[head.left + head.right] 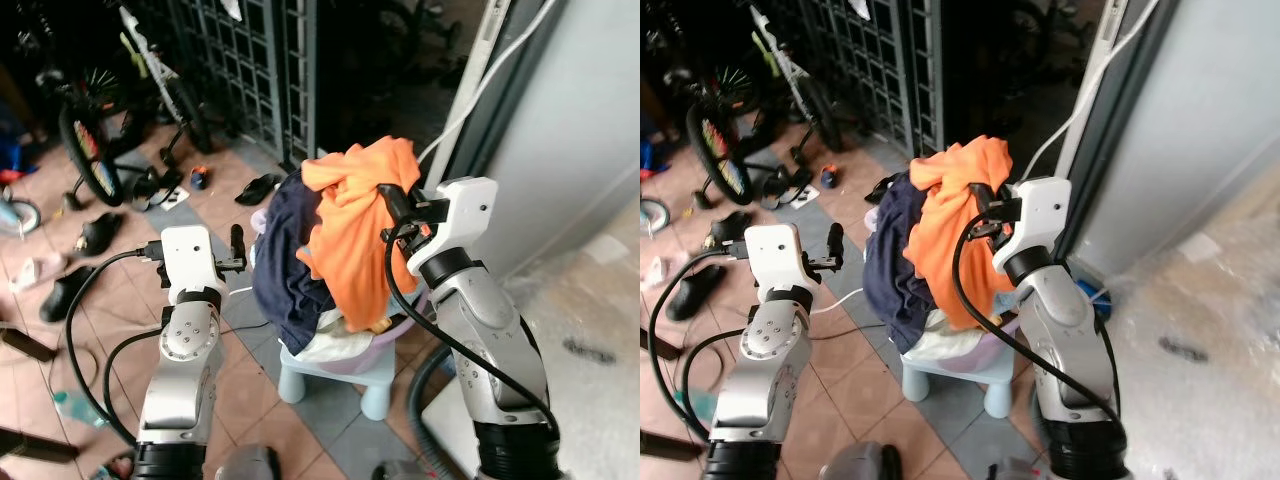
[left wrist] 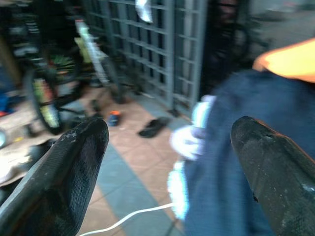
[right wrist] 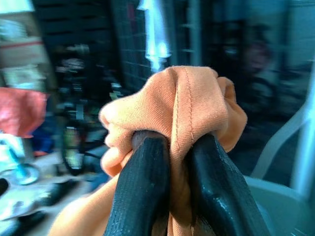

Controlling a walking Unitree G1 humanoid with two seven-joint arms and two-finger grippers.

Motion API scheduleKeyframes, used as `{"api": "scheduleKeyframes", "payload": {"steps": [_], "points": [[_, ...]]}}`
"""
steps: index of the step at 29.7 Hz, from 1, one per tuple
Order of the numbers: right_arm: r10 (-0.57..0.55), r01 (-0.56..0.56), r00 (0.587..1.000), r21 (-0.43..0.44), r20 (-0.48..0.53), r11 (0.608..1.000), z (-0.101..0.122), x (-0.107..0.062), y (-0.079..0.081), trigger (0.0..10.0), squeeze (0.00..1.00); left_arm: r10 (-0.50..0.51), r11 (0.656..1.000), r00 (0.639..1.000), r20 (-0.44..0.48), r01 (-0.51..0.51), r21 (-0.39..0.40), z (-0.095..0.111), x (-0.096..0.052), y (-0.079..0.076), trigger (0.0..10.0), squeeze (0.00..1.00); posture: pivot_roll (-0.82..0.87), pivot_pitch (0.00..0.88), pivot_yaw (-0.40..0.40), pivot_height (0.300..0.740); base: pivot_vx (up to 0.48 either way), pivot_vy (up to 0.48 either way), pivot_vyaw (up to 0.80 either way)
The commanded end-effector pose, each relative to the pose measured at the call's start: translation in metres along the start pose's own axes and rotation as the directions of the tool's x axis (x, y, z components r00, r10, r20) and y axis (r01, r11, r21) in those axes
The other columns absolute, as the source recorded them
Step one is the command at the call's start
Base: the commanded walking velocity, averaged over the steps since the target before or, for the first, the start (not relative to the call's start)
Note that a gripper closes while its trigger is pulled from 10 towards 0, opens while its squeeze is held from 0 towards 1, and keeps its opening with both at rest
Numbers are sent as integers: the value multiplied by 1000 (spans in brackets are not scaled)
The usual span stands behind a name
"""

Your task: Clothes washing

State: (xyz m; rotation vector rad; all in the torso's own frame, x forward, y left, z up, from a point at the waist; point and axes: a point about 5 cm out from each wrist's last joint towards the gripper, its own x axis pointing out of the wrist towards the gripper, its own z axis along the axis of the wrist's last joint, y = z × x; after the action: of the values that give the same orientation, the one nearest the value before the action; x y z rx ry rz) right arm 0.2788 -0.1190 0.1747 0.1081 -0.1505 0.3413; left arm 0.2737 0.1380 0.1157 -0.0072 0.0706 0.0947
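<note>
An orange garment hangs lifted above a heap of laundry. My right gripper is shut on a fold of this orange garment, pinched between both black fingers. Beneath it droops a dark navy garment, and white cloth lies in a pale purple basin on a light blue stool. My left gripper stands open to the left of the pile, its fingers wide apart with nothing between them, the navy garment just ahead.
A bicycle and several dark shoes sit on the tiled floor at the left. A metal grille gate stands behind. A grey wall and a white hose are at the right.
</note>
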Motion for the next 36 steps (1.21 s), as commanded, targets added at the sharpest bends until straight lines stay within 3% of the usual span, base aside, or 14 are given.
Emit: {"api": "scheduleKeyframes", "payload": {"steps": [1,6,20,28,32,34,36], "points": [[-31,32,999,-26,34,999,8,-1,-4,10000,0,-19,1000,1000,-11,19,11,-4,-3,-3,10000,0,-46,0,89,740,0,0,-800],[-37,38,999,-23,40,999,10,1,-3,10000,0,-14,1000,1000,-13,14,8,-4,-4,0,10000,0,-38,0,88,740,0,-111,-800],[-61,61,997,3,43,998,13,5,-5,10000,0,-11,1000,1000,-15,12,12,-5,-6,2,10000,0,-37,0,83,740,0,-359,-57],[-74,74,996,-6,51,997,16,7,-8,10000,0,-17,1000,1000,-16,17,10,-5,-6,0,10000,0,-40,0,82,740,0,-316,-800],[-70,74,995,-56,71,996,21,13,-11,10000,0,-14,1000,1000,-15,14,6,-4,-7,-1,10000,0,-39,0,79,740,0,0,-800],[-35,51,994,-158,106,986,29,21,-14,10000,0,-11,1000,1000,-15,11,-3,-4,-7,-1,10000,0,-38,0,80,740,0,0,-800],[-47,72,990,-189,133,979,40,38,-26,10000,0,-12,1000,1000,-13,12,-10,-4,-6,-1,10000,0,-39,0,81,740,0,0,-800]]}}
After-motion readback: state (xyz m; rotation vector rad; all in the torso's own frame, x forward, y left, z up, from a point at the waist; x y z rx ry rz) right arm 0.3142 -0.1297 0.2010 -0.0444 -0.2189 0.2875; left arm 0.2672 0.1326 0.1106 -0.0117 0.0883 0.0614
